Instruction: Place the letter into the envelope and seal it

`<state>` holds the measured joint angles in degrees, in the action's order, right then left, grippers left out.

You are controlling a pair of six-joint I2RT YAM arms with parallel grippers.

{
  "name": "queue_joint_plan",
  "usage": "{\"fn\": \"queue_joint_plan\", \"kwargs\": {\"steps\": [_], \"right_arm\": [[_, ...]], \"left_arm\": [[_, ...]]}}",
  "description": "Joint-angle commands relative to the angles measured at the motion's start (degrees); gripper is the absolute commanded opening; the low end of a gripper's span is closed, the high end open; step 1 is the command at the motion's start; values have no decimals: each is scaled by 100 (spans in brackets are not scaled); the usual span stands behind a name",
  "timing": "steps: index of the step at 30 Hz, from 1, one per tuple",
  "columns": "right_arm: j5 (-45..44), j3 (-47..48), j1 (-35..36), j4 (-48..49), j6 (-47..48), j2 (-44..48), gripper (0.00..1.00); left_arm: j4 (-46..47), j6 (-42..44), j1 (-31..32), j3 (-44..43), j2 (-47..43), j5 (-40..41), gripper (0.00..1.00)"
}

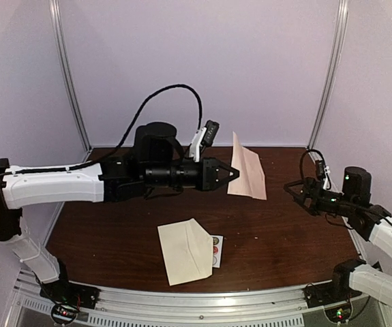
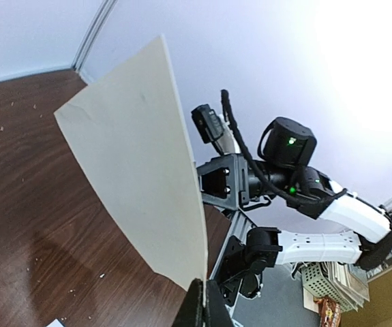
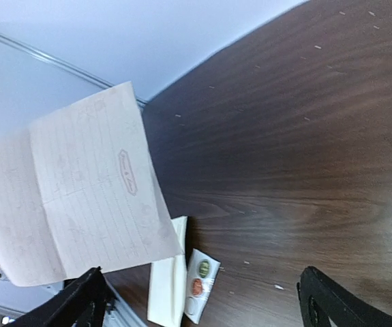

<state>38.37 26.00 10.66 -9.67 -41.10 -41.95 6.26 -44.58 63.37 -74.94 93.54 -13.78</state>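
left claw (image 1: 235, 174) holds the letter (image 1: 248, 172) up; envelope (image 1: 184, 251) lies on the counter (image 1: 284, 231)

the left claw is closed tight on one edge of the letter, a pinkish lined sheet with a crease across it, and holds it nearly upright over the far part of the counter. the envelope, cream and pale yellow, lies flat on the near middle of the dark wooden counter, well apart from the letter and from both claws. its triangular flap shows, but i cannot tell if the flap is folded down or open. a small white card of round stickers (image 1: 217, 250) lies at the right edge of the envelope and touches it. the right claw (image 1: 292, 191) is in the air at the right side of the counter. its fingers stand wide apart with nothing between them, and they point toward the letter.
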Motion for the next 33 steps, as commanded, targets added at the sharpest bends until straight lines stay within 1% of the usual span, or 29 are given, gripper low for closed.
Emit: {"fn": "queue_joint_plan", "kwargs": {"steps": [1,4,7,10,14,20,23,27,31,33], "right_arm": [[1468,-109,94,1531,-537,265,100],[1681,-166,316,2138,-812,260,100],[1704,-126,770,2608,-1003,205,100],[1611,-16,1272,3059,-1136,76,100],[1360,148,1683,3389,-1183,-74,97],[1185,140,1803,3806,-1294,-265,88],[1168,116,1818,4071,-1371,-316,86],[1155,159,1824,4174,-1401,-315,81],[1227,162,1835,4175,-1426,-314,73],[1238,145,1848,4169,-1435,-270,67]], "left_arm": [[-372,852,23,297,-636,-525,0],[-354,1043,20,481,-1057,-708,0],[-345,1139,25,594,-1354,-823,0],[-329,1168,23,644,-1526,-945,0],[-327,1171,25,656,-1646,-975,0],[-253,1150,22,694,-1699,-1094,0],[-206,1112,21,730,-1699,-1211,0],[-184,1075,24,773,-1709,-1229,0],[-106,1020,20,820,-1742,-1163,0],[-42,991,20,843,-1751,-1147,0]]}}
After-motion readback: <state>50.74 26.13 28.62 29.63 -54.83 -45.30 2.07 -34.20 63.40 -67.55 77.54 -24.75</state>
